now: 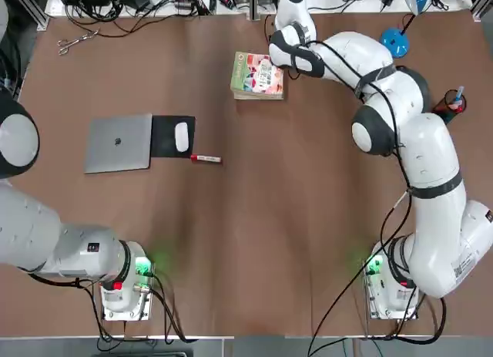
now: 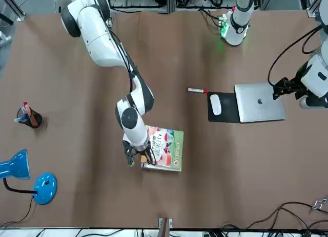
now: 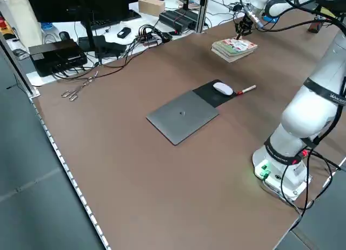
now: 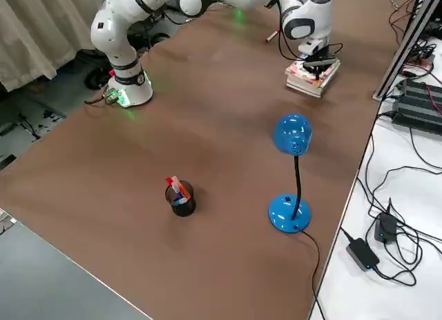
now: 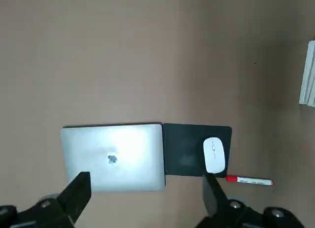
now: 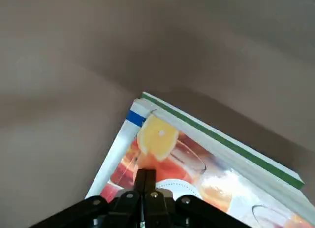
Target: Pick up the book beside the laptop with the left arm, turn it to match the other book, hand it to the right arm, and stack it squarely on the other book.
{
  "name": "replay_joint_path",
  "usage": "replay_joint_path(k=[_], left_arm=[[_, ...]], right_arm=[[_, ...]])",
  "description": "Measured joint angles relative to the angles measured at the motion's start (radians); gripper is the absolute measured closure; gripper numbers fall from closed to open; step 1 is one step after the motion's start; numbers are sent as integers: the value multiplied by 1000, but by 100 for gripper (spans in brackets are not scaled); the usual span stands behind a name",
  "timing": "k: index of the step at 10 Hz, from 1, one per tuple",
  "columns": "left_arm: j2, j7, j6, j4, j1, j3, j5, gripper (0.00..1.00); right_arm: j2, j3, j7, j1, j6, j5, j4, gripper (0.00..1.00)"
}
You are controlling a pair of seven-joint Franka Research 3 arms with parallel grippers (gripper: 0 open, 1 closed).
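Brown table is sitting bare over most of its middle; cables, power bricks and black boxes are crowding the ledge along its far edge, scissors lying near the far corner on the robot's left.

The laptop is lying closed on the left half, a black mouse pad touching its right edge with a white mouse on it, a red marker just beside the pad. A blue desk lamp and a dark pen cup are standing on the right side, well apart from the books.

The book is resting on top of the other book at the far middle of the table, edges roughly lined up, a sliver of the lower one's blue-and-white corner showing underneath.

Right gripper is pressing down on the top cover near its right edge, fingers together, nothing between them. Right arm is stretching across the table to it; nothing is blocking the stack.

Left gripper is hanging high over the laptop, fingers apart, empty.
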Motion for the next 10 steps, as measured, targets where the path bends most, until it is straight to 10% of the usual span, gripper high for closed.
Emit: replay_joint_path(k=[10], left_arm=[[0,0,0,0,0,0,0,0]], right_arm=[[28,-7,-21,-2,23,-1,38,98]])
